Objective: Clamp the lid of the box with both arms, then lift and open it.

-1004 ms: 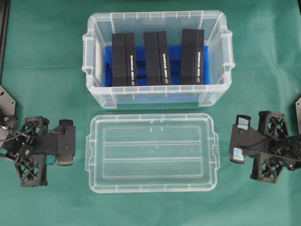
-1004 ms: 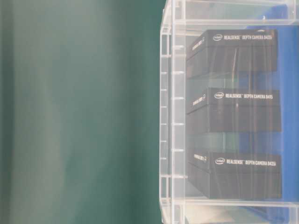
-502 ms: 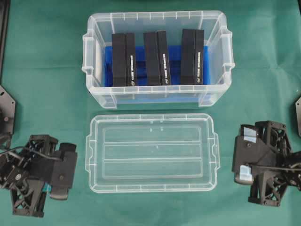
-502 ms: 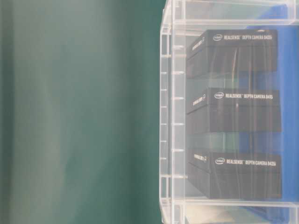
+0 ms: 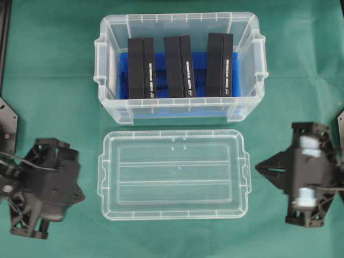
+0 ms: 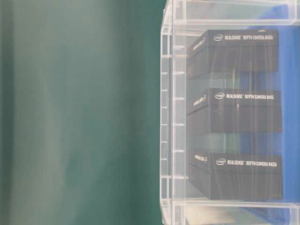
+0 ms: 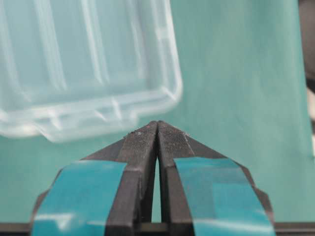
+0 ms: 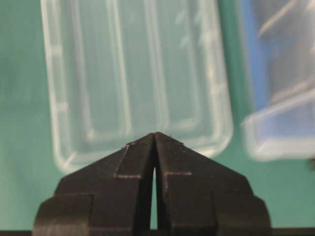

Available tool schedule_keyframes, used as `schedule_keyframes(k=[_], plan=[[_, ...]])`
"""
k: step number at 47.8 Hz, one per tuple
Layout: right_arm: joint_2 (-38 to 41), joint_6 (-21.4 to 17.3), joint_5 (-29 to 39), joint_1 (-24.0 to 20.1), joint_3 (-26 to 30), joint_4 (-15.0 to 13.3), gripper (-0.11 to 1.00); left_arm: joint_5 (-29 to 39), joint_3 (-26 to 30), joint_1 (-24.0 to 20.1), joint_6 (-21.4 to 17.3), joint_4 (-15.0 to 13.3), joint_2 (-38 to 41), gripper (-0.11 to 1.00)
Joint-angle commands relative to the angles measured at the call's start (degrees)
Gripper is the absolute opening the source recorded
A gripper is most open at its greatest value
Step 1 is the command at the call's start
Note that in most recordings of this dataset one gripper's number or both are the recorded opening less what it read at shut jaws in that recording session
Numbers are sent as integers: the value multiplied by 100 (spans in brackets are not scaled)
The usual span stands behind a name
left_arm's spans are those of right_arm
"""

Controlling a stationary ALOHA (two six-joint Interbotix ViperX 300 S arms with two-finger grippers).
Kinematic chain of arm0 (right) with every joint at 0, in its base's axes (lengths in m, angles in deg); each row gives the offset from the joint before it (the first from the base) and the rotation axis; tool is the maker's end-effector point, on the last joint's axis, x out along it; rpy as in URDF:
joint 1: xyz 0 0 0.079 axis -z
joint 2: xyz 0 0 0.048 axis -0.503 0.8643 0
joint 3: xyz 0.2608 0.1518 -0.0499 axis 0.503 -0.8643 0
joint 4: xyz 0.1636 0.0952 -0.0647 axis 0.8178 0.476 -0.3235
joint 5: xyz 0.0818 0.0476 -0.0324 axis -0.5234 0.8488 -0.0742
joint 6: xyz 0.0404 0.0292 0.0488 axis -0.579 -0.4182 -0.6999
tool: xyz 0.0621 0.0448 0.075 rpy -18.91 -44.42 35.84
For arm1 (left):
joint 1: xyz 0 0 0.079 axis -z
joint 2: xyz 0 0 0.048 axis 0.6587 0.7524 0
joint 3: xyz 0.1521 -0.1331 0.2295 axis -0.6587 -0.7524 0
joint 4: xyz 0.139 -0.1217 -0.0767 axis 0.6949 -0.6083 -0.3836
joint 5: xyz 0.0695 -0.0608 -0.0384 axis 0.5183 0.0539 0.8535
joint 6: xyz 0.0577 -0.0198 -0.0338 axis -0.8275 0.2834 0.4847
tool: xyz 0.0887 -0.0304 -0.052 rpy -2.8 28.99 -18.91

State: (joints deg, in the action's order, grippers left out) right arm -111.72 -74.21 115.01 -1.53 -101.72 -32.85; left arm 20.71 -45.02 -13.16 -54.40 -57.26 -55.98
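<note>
The clear lid (image 5: 173,174) lies flat on the green cloth in front of the box (image 5: 180,110), which stands open with a blue liner and three upright black cases (image 5: 181,66). The lid also shows in the left wrist view (image 7: 83,64) and the right wrist view (image 8: 133,73). My left gripper (image 5: 82,195) is shut and empty, just left of the lid. My right gripper (image 5: 258,166) is shut and empty, just right of the lid. The tips meet in the left wrist view (image 7: 157,124) and the right wrist view (image 8: 154,134).
The box wall (image 6: 171,112) fills the right of the table-level view, with green cloth (image 6: 79,112) to its left. Black frame parts stand at the left edge (image 5: 6,121) and right edge (image 5: 340,121) of the overhead view.
Both grippers have turned at the wrist so their shut tips point toward the lid's short ends. The left one has risen. The lid and box have not moved.
</note>
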Motion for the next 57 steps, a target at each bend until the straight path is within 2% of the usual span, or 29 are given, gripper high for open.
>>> schedule_keyframes(k=[1, 3, 7, 21, 32, 47, 57], plan=[[-281, 0, -9, 79, 202, -439, 0, -62, 237, -62, -18, 519, -316, 1], [-387, -26, -18, 123, 202, -624, 0, -97, 290, -105, -18, 782, -457, 1], [-562, -26, -26, 255, 202, -923, 0, -123, 334, -281, -26, 984, -659, 1], [-1187, -35, -79, 1063, 62, -1679, 0, -536, 220, -1274, -105, 1037, -1107, 1], [-1617, -35, -211, 1547, -70, -2206, 0, -1055, 88, -1960, -747, 1037, -1477, 1], [-1942, -35, -211, 2206, -360, -2470, 0, -1521, -132, -2804, -1195, 1037, -1978, 1], [-2101, -35, -519, 2522, -554, -2496, 0, -1802, -352, -3190, -1213, 1020, -2153, 1]])
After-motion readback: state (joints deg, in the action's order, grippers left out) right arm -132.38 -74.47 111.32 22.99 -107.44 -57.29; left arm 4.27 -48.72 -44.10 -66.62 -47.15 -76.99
